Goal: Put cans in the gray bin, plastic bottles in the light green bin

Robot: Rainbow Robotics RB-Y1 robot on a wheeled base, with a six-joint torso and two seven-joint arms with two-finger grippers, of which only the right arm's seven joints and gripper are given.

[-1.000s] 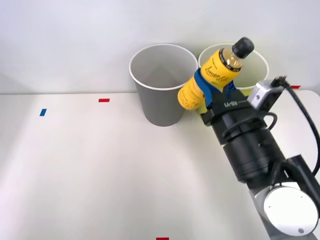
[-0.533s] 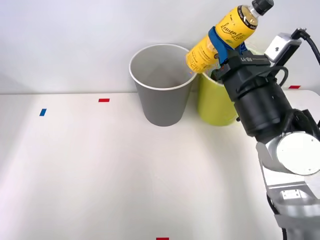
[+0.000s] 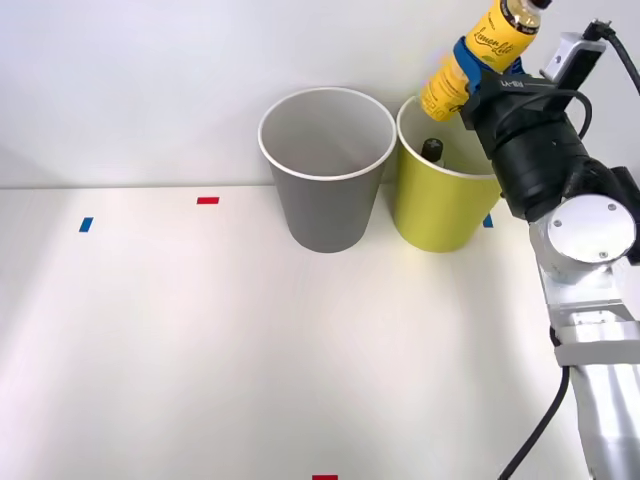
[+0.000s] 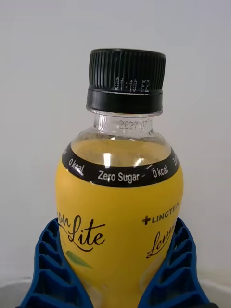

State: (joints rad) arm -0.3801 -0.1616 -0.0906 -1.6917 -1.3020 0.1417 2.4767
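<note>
My right gripper (image 3: 478, 62) is shut on a plastic bottle (image 3: 483, 58) with a yellow label and dark cap, held tilted high above the light green bin (image 3: 437, 205). In the right wrist view the bottle (image 4: 119, 211) sits between my blue ribbed fingers (image 4: 53, 269). Inside the light green bin the dark cap of another bottle (image 3: 432, 149) pokes up. The gray bin (image 3: 325, 190) stands just left of the green one; its visible inside looks bare. No cans are in view.
The white table (image 3: 200, 340) spreads wide in front of the bins. Small red (image 3: 208, 200) and blue (image 3: 86, 224) tape marks lie on it at the left. A white wall rises behind the bins.
My right arm has carried the bottle back and to the right, from in front of the green bin to high above its rim. The bins stayed put.
</note>
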